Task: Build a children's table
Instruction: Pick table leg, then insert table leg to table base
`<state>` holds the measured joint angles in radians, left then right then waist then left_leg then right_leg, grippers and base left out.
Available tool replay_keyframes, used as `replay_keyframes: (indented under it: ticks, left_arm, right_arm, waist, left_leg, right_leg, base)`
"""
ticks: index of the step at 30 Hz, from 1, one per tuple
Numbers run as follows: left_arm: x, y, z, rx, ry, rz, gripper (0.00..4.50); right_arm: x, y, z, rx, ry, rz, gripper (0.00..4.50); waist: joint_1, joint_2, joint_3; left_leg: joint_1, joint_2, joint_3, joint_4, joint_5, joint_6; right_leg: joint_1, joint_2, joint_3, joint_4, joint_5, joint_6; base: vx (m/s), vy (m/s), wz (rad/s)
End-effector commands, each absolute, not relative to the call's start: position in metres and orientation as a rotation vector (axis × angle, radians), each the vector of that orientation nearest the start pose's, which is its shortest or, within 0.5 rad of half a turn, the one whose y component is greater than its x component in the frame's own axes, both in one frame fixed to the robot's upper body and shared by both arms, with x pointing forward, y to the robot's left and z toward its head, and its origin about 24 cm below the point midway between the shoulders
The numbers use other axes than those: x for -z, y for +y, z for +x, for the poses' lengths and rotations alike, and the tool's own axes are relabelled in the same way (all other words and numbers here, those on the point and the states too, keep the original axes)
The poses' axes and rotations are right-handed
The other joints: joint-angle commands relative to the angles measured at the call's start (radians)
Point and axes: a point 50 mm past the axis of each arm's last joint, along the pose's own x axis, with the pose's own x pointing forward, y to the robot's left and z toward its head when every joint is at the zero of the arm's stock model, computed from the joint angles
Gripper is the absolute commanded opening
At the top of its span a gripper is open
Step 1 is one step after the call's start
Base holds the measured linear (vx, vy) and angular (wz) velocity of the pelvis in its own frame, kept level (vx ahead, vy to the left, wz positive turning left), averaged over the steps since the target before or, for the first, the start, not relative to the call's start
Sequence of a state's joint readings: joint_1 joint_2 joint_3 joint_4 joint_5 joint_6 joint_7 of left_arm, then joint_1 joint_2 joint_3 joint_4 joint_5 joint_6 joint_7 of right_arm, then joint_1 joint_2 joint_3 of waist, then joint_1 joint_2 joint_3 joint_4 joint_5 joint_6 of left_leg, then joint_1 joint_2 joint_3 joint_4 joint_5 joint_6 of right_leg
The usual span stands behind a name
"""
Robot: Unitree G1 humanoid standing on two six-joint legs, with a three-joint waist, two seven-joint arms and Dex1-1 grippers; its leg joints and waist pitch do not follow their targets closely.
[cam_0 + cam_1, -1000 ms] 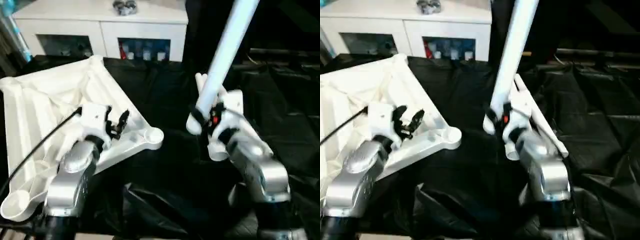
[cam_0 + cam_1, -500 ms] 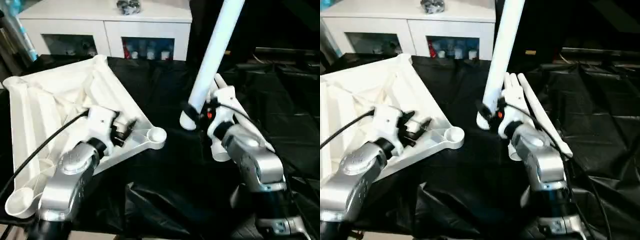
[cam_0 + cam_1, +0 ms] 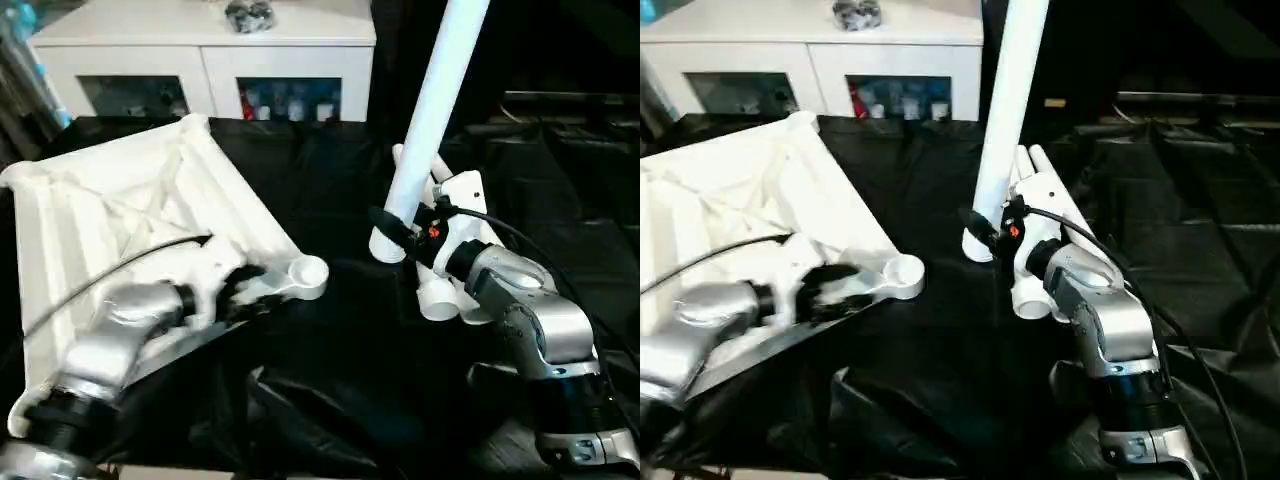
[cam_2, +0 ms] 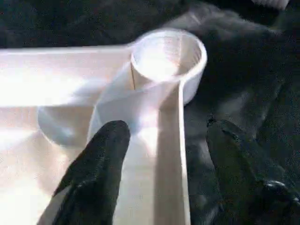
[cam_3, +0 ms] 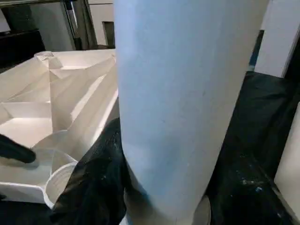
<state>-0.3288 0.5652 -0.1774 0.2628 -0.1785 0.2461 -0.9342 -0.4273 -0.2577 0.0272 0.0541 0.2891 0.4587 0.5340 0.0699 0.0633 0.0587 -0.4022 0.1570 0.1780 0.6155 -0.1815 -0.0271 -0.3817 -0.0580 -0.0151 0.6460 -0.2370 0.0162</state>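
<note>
On the black-draped desk, the build looks barely begun: the white plastic rectangular top lies ribbed underside up, and the rounded corner sockets that can be seen stand empty, so I judge that no leg is fitted yet.

Right in front of the left hand, the nearest corner socket opens upward. This hand's two black fingers are spread, one over the white rim that runs to the socket and the other over the black cloth beside it, not yet gripping anything.

Between the fingers of the right hand stands one long tapered white tubular leg, pinched near its wide lower end and rising steeply, leaning a little to the right. Its lower end hangs above the desk, near the open socket and to that socket's right. Behind this hand more white legs lie on the cloth.

Left to do, by my reading: seat this leg, then the others.
</note>
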Motion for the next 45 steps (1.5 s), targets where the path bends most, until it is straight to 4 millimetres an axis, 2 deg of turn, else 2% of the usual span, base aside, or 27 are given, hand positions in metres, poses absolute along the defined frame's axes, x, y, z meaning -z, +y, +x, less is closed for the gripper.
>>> replay_keyframes:
  ticks: [1,2,3,5,6,7,8,13,15,19,20,21,22,23,27,31,32,38,39,41,42,45]
  left_arm:
    - [-0.056,0.198,0.290,0.973,0.418,0.332,2.55]
    - [-0.055,0.198,0.290,0.973,0.419,0.334,2.37]
    - [-0.053,0.200,0.292,0.980,0.434,0.346,2.37]
    - [-0.051,0.202,0.292,0.977,0.448,0.355,2.23]
    - [-0.050,0.203,0.293,0.974,0.454,0.359,2.16]
    - [-0.050,0.203,0.293,0.973,0.456,0.361,2.16]
    - [-0.050,0.203,0.293,0.976,0.458,0.366,1.90]
    - [-0.048,0.209,0.288,0.980,0.476,0.348,1.77]
    - [-0.045,0.212,0.285,0.985,0.477,0.337,1.44]
    - [-0.044,0.215,0.282,0.981,0.481,0.328,1.18]
    - [-0.044,0.216,0.282,0.978,0.478,0.320,1.05]
    - [-0.044,0.216,0.282,0.979,0.477,0.315,1.05]
    - [-0.044,0.217,0.281,0.981,0.476,0.305,0.95]
    - [-0.044,0.217,0.280,0.984,0.475,0.294,0.86]
    - [-0.040,0.217,0.277,0.995,0.483,0.283,0.50]
    - [-0.036,0.215,0.275,1.004,0.494,0.299,0.12]
    - [-0.035,0.209,0.276,1.029,0.488,0.290,0.10]
    - [-0.034,0.194,0.275,1.092,0.472,0.311,0.00]
    - [-0.035,0.185,0.276,1.121,0.456,0.310,0.00]
    - [-0.036,0.173,0.278,1.153,0.439,0.317,0.00]
    - [-0.037,0.168,0.278,1.167,0.429,0.314,0.00]
    - [-0.038,0.155,0.281,1.191,0.411,0.309,0.00]
  right_arm:
    - [-0.114,-0.134,0.317,-0.681,0.104,0.024,1.88]
    - [-0.114,-0.134,0.316,-0.681,0.103,0.025,1.88]
    - [-0.116,-0.134,0.316,-0.690,0.099,0.032,1.88]
    - [-0.116,-0.134,0.315,-0.692,0.098,0.033,1.88]
    - [-0.116,-0.134,0.315,-0.695,0.099,0.035,1.88]
    - [-0.116,-0.134,0.315,-0.697,0.099,0.036,1.88]
    - [-0.116,-0.134,0.315,-0.700,0.100,0.039,1.88]
    - [-0.113,-0.131,0.313,-0.725,0.110,0.031,1.88]
    - [-0.111,-0.129,0.312,-0.727,0.114,0.031,1.88]
    - [-0.110,-0.127,0.312,-0.739,0.118,0.035,1.88]
    - [-0.110,-0.126,0.312,-0.743,0.119,0.035,1.88]
    - [-0.110,-0.126,0.312,-0.746,0.120,0.033,1.88]
    - [-0.110,-0.125,0.313,-0.753,0.121,0.029,1.88]
    - [-0.110,-0.124,0.313,-0.757,0.121,0.030,1.88]
    - [-0.111,-0.120,0.315,-0.775,0.118,0.041,1.88]
    - [-0.116,-0.109,0.319,-0.833,0.121,0.060,1.88]
    - [-0.122,-0.100,0.322,-0.885,0.123,0.092,1.88]
    - [-0.129,-0.090,0.325,-0.961,0.133,0.135,1.88]
    - [-0.130,-0.085,0.327,-0.993,0.145,0.128,1.88]
    - [-0.127,-0.080,0.328,-1.029,0.170,0.103,1.88]
    - [-0.124,-0.079,0.329,-1.042,0.187,0.080,1.88]
    - [-0.112,-0.078,0.332,-1.044,0.248,0.039,1.88]
  waist:
    - [-0.006,0.016,-0.074]
    - [-0.005,0.016,-0.074]
    - [-0.006,0.010,-0.073]
    - [-0.006,0.017,-0.073]
    - [-0.007,0.016,-0.073]
    - [-0.007,0.011,-0.074]
    - [-0.009,0.008,-0.074]
    - [-0.009,0.010,-0.074]
    - [-0.008,0.007,-0.074]
    - [-0.007,0.006,-0.072]
    - [-0.008,-0.001,-0.071]
    - [-0.007,0.002,-0.071]
    - [-0.007,-0.002,-0.070]
    - [-0.007,0.001,-0.070]
    - [-0.006,-0.005,-0.071]
    - [-0.008,-0.004,-0.070]
    - [-0.008,-0.005,-0.070]
    - [-0.003,-0.004,-0.072]
    - [-0.003,-0.009,-0.074]
    - [0.004,-0.007,-0.072]
    - [0.009,-0.012,-0.073]
    - [0.023,-0.010,-0.072]
  left_leg:
    - [0.036,0.059,-0.030,-0.079,-0.206,-0.048]
    - [0.036,0.059,-0.030,-0.079,-0.207,-0.046]
    - [0.035,0.060,-0.030,-0.079,-0.204,-0.040]
    - [0.036,0.060,-0.030,-0.080,-0.206,-0.038]
    - [0.036,0.061,-0.030,-0.080,-0.208,-0.039]
    - [0.034,0.062,-0.031,-0.080,-0.199,-0.035]
    - [0.034,0.062,-0.030,-0.079,-0.197,-0.031]
    - [0.032,0.062,-0.030,-0.078,-0.178,-0.015]
    - [0.033,0.063,-0.029,-0.078,-0.179,-0.012]
    - [0.035,0.065,-0.029,-0.081,-0.199,-0.017]
    - [0.034,0.065,-0.028,-0.082,-0.201,-0.016]
    - [0.033,0.064,-0.028,-0.080,-0.197,-0.014]
    - [0.033,0.064,-0.027,-0.081,-0.196,-0.012]
    - [0.033,0.064,-0.028,-0.081,-0.195,-0.010]
    - [0.033,0.065,-0.027,-0.080,-0.182,-0.004]
    - [0.034,0.065,-0.027,-0.082,-0.197,-0.006]
    - [0.034,0.065,-0.027,-0.081,-0.197,-0.006]
    - [0.036,0.067,-0.027,-0.082,-0.180,-0.010]
    - [0.036,0.067,-0.026,-0.082,-0.180,-0.010]
    - [0.038,0.067,-0.025,-0.081,-0.189,-0.016]
    - [0.038,0.069,-0.023,-0.081,-0.194,-0.018]
    - [0.041,0.069,-0.020,-0.081,-0.196,-0.021]
  right_leg:
    - [0.031,-0.074,0.034,-0.068,0.047,-0.245]
    - [0.032,-0.074,0.034,-0.069,0.043,-0.247]
    - [0.033,-0.074,0.035,-0.071,0.039,-0.249]
    - [0.032,-0.075,0.035,-0.070,0.021,-0.250]
    - [0.032,-0.075,0.034,-0.070,0.018,-0.251]
    - [0.034,-0.078,0.035,-0.069,0.021,-0.254]
    - [0.033,-0.078,0.035,-0.070,0.019,-0.256]
    - [0.032,-0.078,0.034,-0.068,0.029,-0.265]
    - [0.032,-0.079,0.034,-0.069,0.020,-0.268]
    - [0.029,-0.078,0.035,-0.071,-0.016,-0.265]
    - [0.029,-0.079,0.036,-0.073,-0.022,-0.264]
    - [0.029,-0.081,0.036,-0.072,-0.026,-0.263]
    - [0.029,-0.080,0.036,-0.073,-0.031,-0.262]
    - [0.028,-0.081,0.037,-0.074,-0.040,-0.260]
    - [0.026,-0.081,0.037,-0.072,-0.037,-0.261]
    - [0.025,-0.080,0.036,-0.074,-0.059,-0.260]
    - [0.024,-0.080,0.037,-0.073,-0.056,-0.259]
    - [0.023,-0.078,0.036,-0.070,-0.021,-0.256]
    - [0.025,-0.080,0.036,-0.069,-0.011,-0.259]
    - [0.022,-0.082,0.036,-0.071,-0.027,-0.263]
    - [0.023,-0.084,0.037,-0.072,-0.041,-0.262]
    - [0.017,-0.083,0.038,-0.074,-0.057,-0.255]
  base:
    - [0.000,0.000,0.00]
    - [0.000,0.000,0.00]
    - [0.000,0.000,0.00]
    - [0.000,0.000,0.00]
    - [0.000,0.000,0.00]
    - [0.000,0.000,0.00]
    - [0.000,0.000,0.00]
    - [0.000,0.000,0.00]
    - [0.000,0.000,0.00]
    - [0.000,0.000,0.00]
    - [0.000,0.000,0.00]
    - [0.000,0.000,0.00]
    - [0.000,0.000,0.00]
    - [0.000,0.000,0.00]
    - [0.000,0.000,0.00]
    - [0.000,0.000,0.00]
    - [0.000,0.000,0.00]
    - [0.000,0.000,0.00]
    - [0.000,0.000,0.00]
    - [0.000,0.000,0.00]
    - [0.000,0.000,0.00]
    - [0.000,0.000,0.00]
